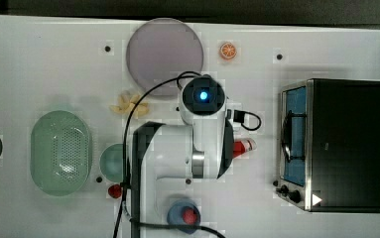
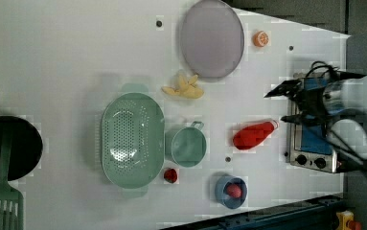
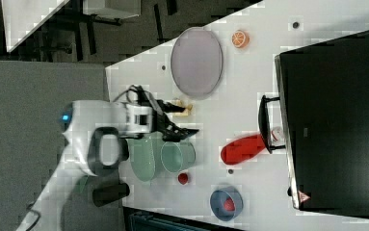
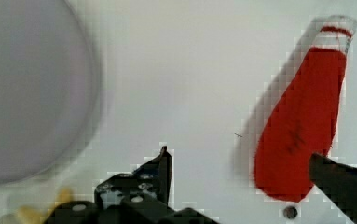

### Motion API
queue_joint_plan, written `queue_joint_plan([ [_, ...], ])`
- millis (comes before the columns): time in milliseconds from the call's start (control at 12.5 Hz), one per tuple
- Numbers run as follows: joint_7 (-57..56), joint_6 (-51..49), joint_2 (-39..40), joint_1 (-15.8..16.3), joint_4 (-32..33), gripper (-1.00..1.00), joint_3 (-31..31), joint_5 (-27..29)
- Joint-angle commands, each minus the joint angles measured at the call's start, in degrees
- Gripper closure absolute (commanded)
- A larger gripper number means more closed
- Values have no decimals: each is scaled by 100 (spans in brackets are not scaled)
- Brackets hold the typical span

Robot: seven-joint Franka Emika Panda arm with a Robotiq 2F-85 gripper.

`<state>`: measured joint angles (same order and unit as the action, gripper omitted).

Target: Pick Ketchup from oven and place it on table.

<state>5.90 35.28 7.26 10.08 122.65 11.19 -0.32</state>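
Note:
The ketchup point(image 2: 253, 135) lies on its side on the white table point(image 2: 51, 57), cap toward the oven point(image 2: 313, 143); it is also visible as a red bottle point(image 4: 302, 126) in the wrist view. My gripper point(image 2: 278, 106) hangs above the table near the bottle's base end, open, with nothing between its fingers. In the right view the gripper point(image 3: 191, 120) stands well above the ketchup point(image 3: 242, 148), which rests just in front of the oven point(image 3: 336, 120) and its door handle point(image 3: 264, 125). In the top view my arm covers part of the ketchup point(image 1: 245, 147).
A lilac plate point(image 1: 165, 52) and an orange slice point(image 1: 227, 51) sit at the far side. Yellow pieces point(image 1: 130, 105), a green colander point(image 1: 61, 152), a green cup point(image 1: 112, 162), a small red ball point(image 1: 114, 190) and a blue bowl point(image 1: 182, 214) fill the top view's left and bottom.

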Motion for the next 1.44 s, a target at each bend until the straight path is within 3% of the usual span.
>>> queue_joint_plan([
  [80,111,-1238,-567,-76,-950,-100,-76,108],
  [240,111,-1990,-612,-76,-1808,-100,-76,103],
  [640,111,-3236,-613,-83,-2803,-100,-62,87],
  [1440,111,-3403,-571,-83,-2919,-100,-25,87],
])
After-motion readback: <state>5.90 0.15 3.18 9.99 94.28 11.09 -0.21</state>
